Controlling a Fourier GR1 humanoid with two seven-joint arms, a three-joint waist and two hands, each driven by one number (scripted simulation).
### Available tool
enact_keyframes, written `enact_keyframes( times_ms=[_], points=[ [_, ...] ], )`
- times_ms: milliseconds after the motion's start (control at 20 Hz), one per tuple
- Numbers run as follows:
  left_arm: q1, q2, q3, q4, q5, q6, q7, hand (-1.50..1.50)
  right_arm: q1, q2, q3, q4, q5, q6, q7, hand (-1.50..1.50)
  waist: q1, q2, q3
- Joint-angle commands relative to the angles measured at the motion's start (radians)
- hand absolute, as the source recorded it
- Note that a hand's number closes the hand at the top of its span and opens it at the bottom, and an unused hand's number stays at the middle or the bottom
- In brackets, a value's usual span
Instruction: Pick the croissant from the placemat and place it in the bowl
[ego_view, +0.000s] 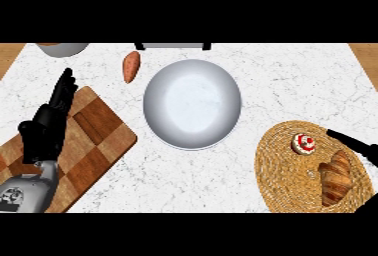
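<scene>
A golden-brown croissant lies on the woven round placemat at the lower right. The grey bowl sits in the middle of the marble counter, with nothing in it. My right hand enters from the right edge just above the croissant; only dark straight fingers show, apart from the pastry. My left hand rests open at the left over the cutting board, fingers pointing up.
A small frosted cupcake sits on the placemat left of the right hand. A checkered wooden cutting board lies at the left. A sweet potato lies left of the bowl, near its far end, a grey dish at the top left.
</scene>
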Motion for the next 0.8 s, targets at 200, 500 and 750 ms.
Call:
enact_keyframes(
  times_ms=[200, 500, 750],
  points=[
    [-0.060, -0.017, 0.083, 0.049, 0.008, -0.088, 0.010, 0.00, -0.088, 0.099, 0.031, 0.120, 0.129, -0.034, -0.031, -1.50, -0.001, 0.001, 0.000],
    [0.042, -0.065, 0.055, -0.013, -0.058, -0.057, -0.031, 0.00, -0.032, 0.095, 0.055, 0.086, 0.226, -0.120, -0.147, 1.50, -0.002, -0.001, 0.000],
    [0.003, -0.067, 0.079, -0.055, -0.058, -0.096, 0.065, 0.00, -0.092, 0.088, 0.014, 0.205, 0.245, -0.123, -0.250, 1.50, -0.001, 0.000, 0.000]
  ],
)
